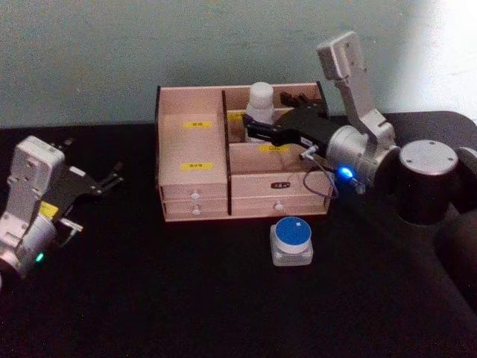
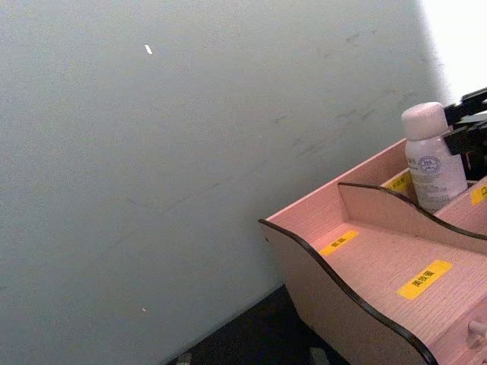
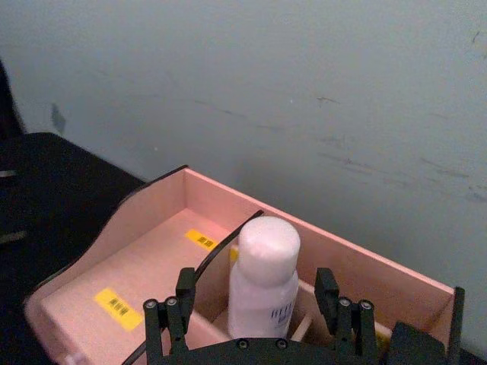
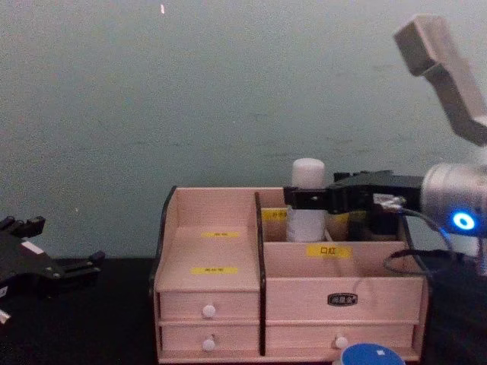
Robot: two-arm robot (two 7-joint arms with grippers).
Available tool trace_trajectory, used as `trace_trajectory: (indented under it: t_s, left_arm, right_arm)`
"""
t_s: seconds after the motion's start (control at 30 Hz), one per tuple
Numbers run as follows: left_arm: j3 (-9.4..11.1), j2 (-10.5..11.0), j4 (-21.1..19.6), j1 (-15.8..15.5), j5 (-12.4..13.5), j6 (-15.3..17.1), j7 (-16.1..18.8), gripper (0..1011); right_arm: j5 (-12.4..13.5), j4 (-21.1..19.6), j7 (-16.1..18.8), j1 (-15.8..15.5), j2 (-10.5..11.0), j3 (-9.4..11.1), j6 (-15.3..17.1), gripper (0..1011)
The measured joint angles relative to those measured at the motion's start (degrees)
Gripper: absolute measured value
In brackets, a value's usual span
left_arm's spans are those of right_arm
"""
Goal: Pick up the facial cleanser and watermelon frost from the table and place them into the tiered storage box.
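At the back of a black table [image 1: 186,298], against a plain grey-green wall [image 1: 112,52], stands the tiered storage box [image 1: 190,101]. The facial cleanser [image 1: 261,101], a white capped bottle, stands upright in a rear compartment on the box's right half. The right gripper [image 3: 256,285] reaches over the box and straddles the bottle, its fingers apart with a gap on either side. The watermelon frost [image 1: 291,240], a small blue-topped container, rests on the table just in front of the box's right drawers. The left gripper [image 1: 93,160] is parked at the table's left edge, well apart from the box, fingers spread.
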Motion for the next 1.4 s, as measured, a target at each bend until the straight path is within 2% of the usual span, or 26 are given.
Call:
trace_trajectory:
  t_s: [0.1, 0.2, 0.3, 0.5, 0.53, 0.63, 0.87, 1.07, 1.4]
  left_arm:
    - [0.00, 0.00, 0.00, 0.00, 0.00, 0.00, 0.00, 1001]
    - [0.00, 0.00, 0.00, 0.00, 0.00, 0.00, 0.00, 1001]
    - [0.00, 0.00, 0.00, 0.00, 0.00, 0.00, 0.00, 1001]
    - [0.00, 0.00, 0.00, 0.00, 0.00, 0.00, 0.00, 1001]
    - [0.00, 0.00, 0.00, 0.00, 0.00, 0.00, 0.00, 1001]
    - [0.00, 0.00, 0.00, 0.00, 0.00, 0.00, 0.00, 1001]
    - [0.00, 0.00, 0.00, 0.00, 0.00, 0.00, 0.00, 1001]
    - [0.00, 0.00, 0.00, 0.00, 0.00, 0.00, 0.00, 1001]
    - [0.00, 0.00, 0.00, 0.00, 0.00, 0.00, 0.00, 1001]
  right_arm:
    - [0.63, -3.04, 0.69, -1.85, 1.47, 0.30, 0.35, 1000]
    - [1.57, -6.98, 1.71, -4.83, 3.84, 0.68, 0.46, 1000]
    - [2.18, -9.23, 2.44, -6.79, 5.48, 0.91, 0.23, 1000]
    - [3.94, -13.87, 5.39, -11.25, 10.10, 1.14, -1.76, 1000]
    - [4.38, -14.88, 6.32, -12.35, 11.41, 1.16, -2.26, 1000]
    - [5.13, -16.49, 7.80, -14.23, 13.72, 1.07, -2.96, 1000]
    - [6.49, -18.59, 9.42, -17.33, 17.64, 0.61, -3.03, 1002]
    - [7.39, -19.30, 9.65, -18.83, 19.71, -0.17, -2.29, 1000]
    - [8.34, -18.60, 10.06, -19.47, 21.21, -1.84, -0.90, 1000]
